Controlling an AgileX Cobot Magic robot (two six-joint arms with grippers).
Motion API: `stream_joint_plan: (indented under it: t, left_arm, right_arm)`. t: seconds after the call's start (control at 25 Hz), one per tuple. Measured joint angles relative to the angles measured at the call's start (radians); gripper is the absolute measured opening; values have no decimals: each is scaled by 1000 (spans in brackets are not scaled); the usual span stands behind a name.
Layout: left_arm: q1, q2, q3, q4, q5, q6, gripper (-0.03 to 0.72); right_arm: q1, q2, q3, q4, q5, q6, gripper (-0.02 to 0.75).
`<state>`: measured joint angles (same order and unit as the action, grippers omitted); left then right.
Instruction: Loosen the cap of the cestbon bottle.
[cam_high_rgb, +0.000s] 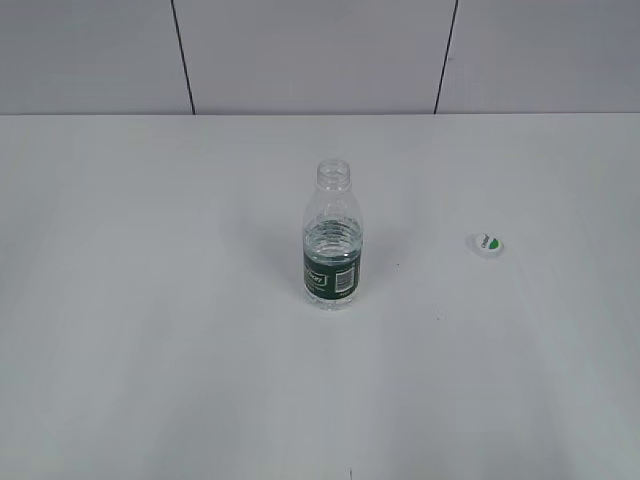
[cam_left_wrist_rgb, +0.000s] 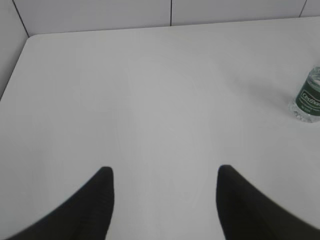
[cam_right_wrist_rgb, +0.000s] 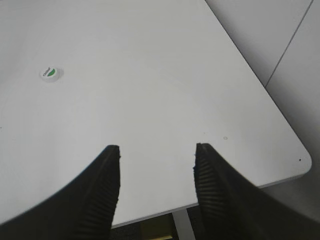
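The cestbon bottle stands upright in the middle of the white table, its neck open with no cap on it. It also shows at the right edge of the left wrist view. The cap lies on the table to the right of the bottle, green mark up, and shows in the right wrist view. My left gripper is open and empty, far to the left of the bottle. My right gripper is open and empty near the table's corner, away from the cap. Neither gripper shows in the exterior view.
The white table meets a grey panelled wall at the back. The table's right edge and rounded corner lie close to my right gripper.
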<state>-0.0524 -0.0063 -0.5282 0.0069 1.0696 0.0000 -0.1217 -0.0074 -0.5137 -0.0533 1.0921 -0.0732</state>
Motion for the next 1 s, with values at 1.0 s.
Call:
stream_joint_plan:
  t: [1.0]
  left_arm:
    - [0,0,0,0,0,0,401]
  right_arm:
    - [166,0,0,0,0,0,373]
